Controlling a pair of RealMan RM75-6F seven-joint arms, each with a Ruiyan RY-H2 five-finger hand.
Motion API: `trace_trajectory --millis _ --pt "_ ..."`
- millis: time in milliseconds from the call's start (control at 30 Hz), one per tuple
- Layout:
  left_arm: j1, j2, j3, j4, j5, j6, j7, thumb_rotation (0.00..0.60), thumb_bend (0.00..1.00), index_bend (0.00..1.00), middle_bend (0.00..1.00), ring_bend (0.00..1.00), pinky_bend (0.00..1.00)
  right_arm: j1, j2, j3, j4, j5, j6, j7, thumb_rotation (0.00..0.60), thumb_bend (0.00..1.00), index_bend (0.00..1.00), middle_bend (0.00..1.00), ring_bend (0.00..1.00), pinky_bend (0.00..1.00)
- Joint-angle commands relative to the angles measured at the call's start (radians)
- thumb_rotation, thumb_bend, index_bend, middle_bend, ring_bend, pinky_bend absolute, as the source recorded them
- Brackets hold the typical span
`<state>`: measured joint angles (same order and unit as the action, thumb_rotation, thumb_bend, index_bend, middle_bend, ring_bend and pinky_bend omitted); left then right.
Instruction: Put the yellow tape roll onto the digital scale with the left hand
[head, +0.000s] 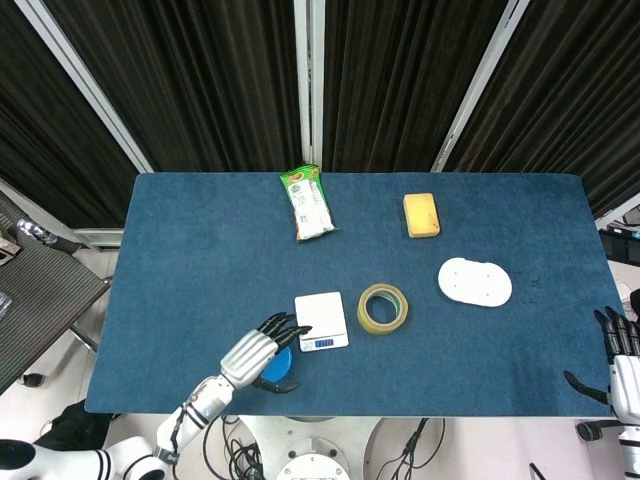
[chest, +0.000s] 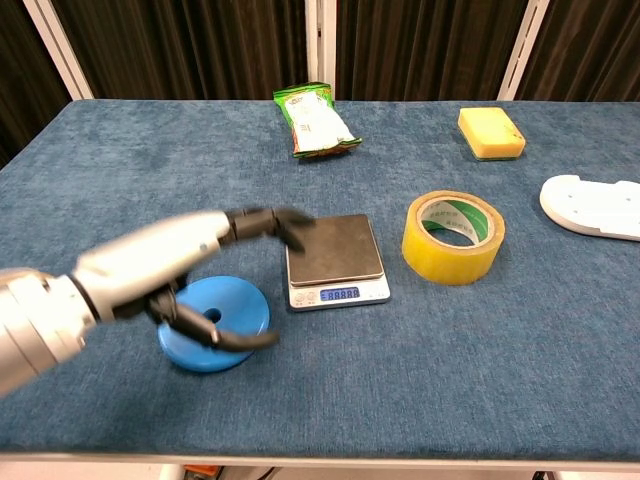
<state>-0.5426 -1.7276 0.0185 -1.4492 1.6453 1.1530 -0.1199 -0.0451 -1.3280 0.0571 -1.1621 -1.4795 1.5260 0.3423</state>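
Yellow tape roll (chest: 453, 238) sits flat on the blue cloth table (chest: 120, 180), just right of the digital scale (chest: 335, 260) and not touching it; from my head view I see the same pair, tape roll (head: 383, 308) beside scale (head: 321, 321), near the middle of the front half of the table. The scale's display faces me and shows lit digits, too small for me to read.

My left hand (chest: 185, 265) hangs over the table to the left of the scale, fingers spread and holding nothing, with the dark fingertips (chest: 285, 222) reaching over the scale's left edge; I cannot tell whether they touch it. Its thumb curls low above a blue disc (chest: 215, 325) lying on the cloth just left of the scale. The hand is well apart from the tape roll, with the scale between them.

My right hand (head: 622, 358) shows only at the far right edge of the head view, off the table, fingers pointing up and apart, empty.

Toward the back lie a green snack packet (chest: 315, 120) and a yellow sponge (chest: 490, 132); a white oval piece (chest: 595, 207) rests at the right.
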Motion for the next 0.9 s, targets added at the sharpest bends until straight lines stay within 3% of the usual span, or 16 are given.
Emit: trace_trajectory --millis 33,167,233,567,900 --pt "-0.012 0.023 -0.023 -0.019 0.003 0.012 -0.007 0.462 0.20 0.08 0.15 0.00 0.00 -0.001 -0.001 0.000 0.002 -0.002 0.003 0.001 0.600 0.05 0.00 0.00 0.00 0.00" --pt "-0.046 0.043 -0.060 -0.050 -0.023 -0.026 0.005 0.572 0.20 0.09 0.13 0.00 0.00 -0.005 0.003 0.003 -0.003 -0.009 0.025 0.004 0.600 0.05 0.00 0.00 0.00 0.00" --pt "-0.068 0.049 -0.079 -0.066 -0.044 -0.060 -0.001 0.599 0.20 0.09 0.13 0.00 0.00 -0.010 0.006 0.006 -0.006 -0.014 0.043 0.006 0.600 0.05 0.00 0.00 0.00 0.00" --pt "-0.237 -0.009 -0.184 -0.037 -0.151 -0.277 0.068 0.600 0.13 0.07 0.10 0.00 0.01 -0.041 0.029 0.015 -0.027 -0.041 0.139 0.044 0.600 0.05 0.00 0.00 0.00 0.00" --pt "-0.348 -0.157 -0.260 0.115 -0.243 -0.337 0.123 0.600 0.12 0.06 0.09 0.00 0.01 -0.053 0.039 0.016 -0.019 -0.044 0.160 0.077 0.600 0.05 0.00 0.00 0.00 0.00"
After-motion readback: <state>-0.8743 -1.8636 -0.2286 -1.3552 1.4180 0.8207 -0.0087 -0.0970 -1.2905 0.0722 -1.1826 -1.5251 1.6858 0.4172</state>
